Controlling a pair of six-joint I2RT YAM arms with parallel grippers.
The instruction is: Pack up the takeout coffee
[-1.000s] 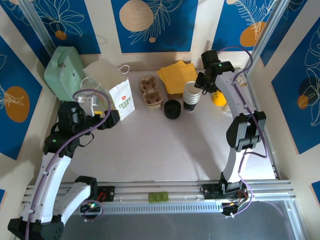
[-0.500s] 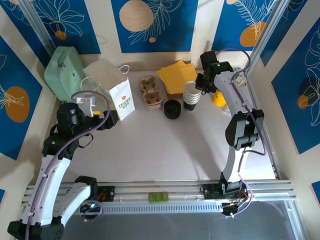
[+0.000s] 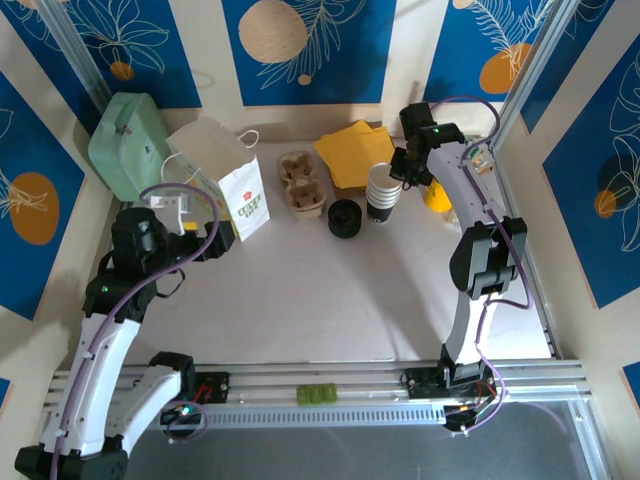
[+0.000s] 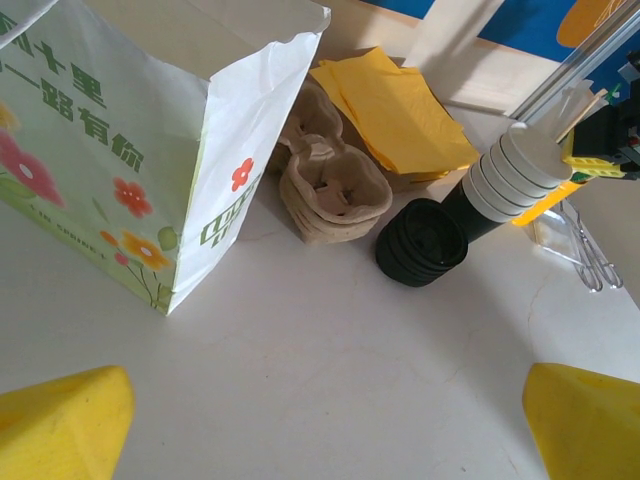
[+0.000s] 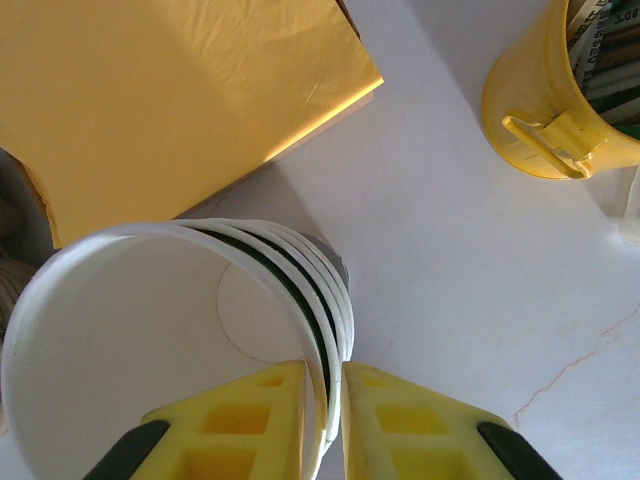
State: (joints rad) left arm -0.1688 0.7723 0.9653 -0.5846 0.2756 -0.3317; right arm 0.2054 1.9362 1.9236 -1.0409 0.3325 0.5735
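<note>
The desk (image 3: 320,290) is a plain white top, bare across its middle and near half, with a metal rail (image 3: 320,385) running along its near edge. Cream walls hung with blue panels (image 3: 310,50) of pale leaves and orange discs close it in on three sides.

Everything stands along the far edge. A mint-green case (image 3: 125,145) sits in the far left corner, and a white paper bag (image 3: 225,175) printed with flowers and green lettering stands open just beside it. Next come a brown pulp cup carrier (image 3: 302,185) and a pile of yellow napkins (image 3: 355,152).

A pile of black cup lids stands near the far edge, right of centre, between the carrier and a stack of cups (image 3: 383,195), just beside the stack.

A yellow cup (image 5: 560,110) of straws and sticks stands towards the far right corner.

The right gripper (image 5: 325,375) is closing on the rim of the stack's top cup, one finger inside and one outside. The left gripper (image 4: 325,430) hangs released, jaws wide, high over the desk near the bag.
</note>
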